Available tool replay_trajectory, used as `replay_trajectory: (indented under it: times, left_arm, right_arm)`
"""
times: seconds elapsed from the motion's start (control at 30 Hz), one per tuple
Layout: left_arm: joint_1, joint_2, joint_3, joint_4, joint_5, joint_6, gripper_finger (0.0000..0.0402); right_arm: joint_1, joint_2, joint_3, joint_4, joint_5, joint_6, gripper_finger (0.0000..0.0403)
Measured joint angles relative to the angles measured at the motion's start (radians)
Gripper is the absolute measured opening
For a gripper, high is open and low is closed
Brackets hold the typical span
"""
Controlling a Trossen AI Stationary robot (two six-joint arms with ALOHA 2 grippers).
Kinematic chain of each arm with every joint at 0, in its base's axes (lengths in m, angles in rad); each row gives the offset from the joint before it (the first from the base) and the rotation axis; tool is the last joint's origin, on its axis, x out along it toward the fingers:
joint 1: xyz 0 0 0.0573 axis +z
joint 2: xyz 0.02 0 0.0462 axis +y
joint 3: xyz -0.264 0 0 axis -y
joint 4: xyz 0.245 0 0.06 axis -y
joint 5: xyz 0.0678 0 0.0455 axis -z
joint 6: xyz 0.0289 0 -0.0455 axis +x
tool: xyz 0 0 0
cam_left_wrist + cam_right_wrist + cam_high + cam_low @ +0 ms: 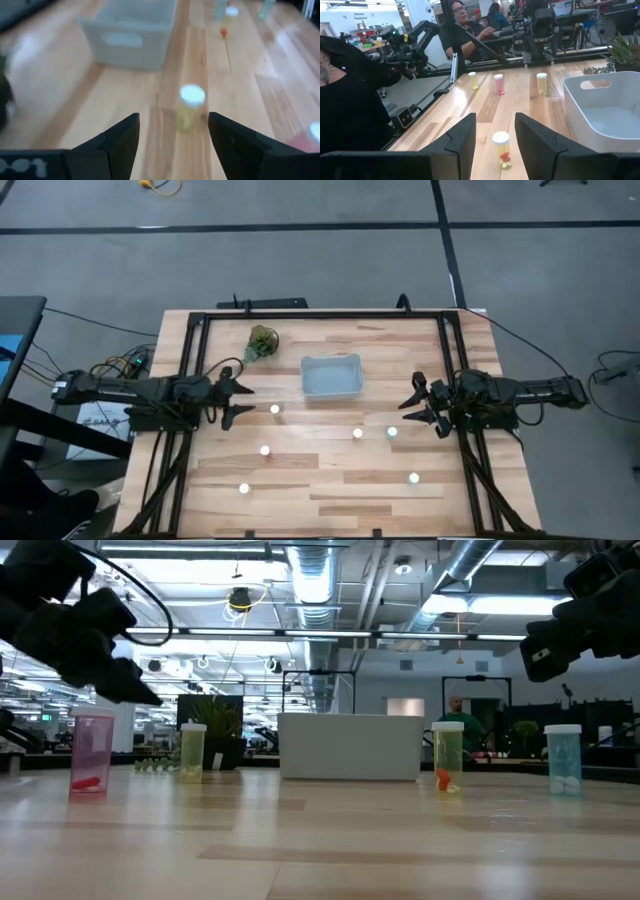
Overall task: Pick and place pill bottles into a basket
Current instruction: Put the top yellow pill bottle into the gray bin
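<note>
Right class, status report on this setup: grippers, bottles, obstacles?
Left gripper and right gripper open, empty, each aimed at a pill bottle. Six pill bottles on table, basket empty. Nothing blocking.

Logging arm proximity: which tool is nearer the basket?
Right. The left tool sits just off the basket on its left side; the right tool waits slightly nearer on its right.

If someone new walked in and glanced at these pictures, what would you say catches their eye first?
Probably the pale basket at the table's middle, with white-capped pill bottles scattered on the wood in front of it, none inside yet. Next, the two dark arms at the table's sides: the left gripper and right gripper both hang open, each facing a nearby bottle. A green sprig lies beside the basket's left corner.
</note>
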Motion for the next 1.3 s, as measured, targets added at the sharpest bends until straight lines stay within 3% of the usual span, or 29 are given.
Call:
replay_trajectory:
  times: [0.6,1.03,1.3]
  left_arm:
    - [-0.061,0.497,0.008,0.391,-0.025,-0.021,0.0226]
    - [-0.061,0.809,0.184,0.399,-0.049,0.05,0.0226]
    - [-0.061,0.887,0.246,0.395,-0.042,0.053,0.0212]
  right_arm:
    - [0.0,0.0,0.0,0.0,0.0,0.0,0.0129]
    - [0.0,0.0,0.0,0.0,0.0,0.0,0.0129]
    - [0.0,0.0,0.0,0.0,0.0,0.0,0.0129]
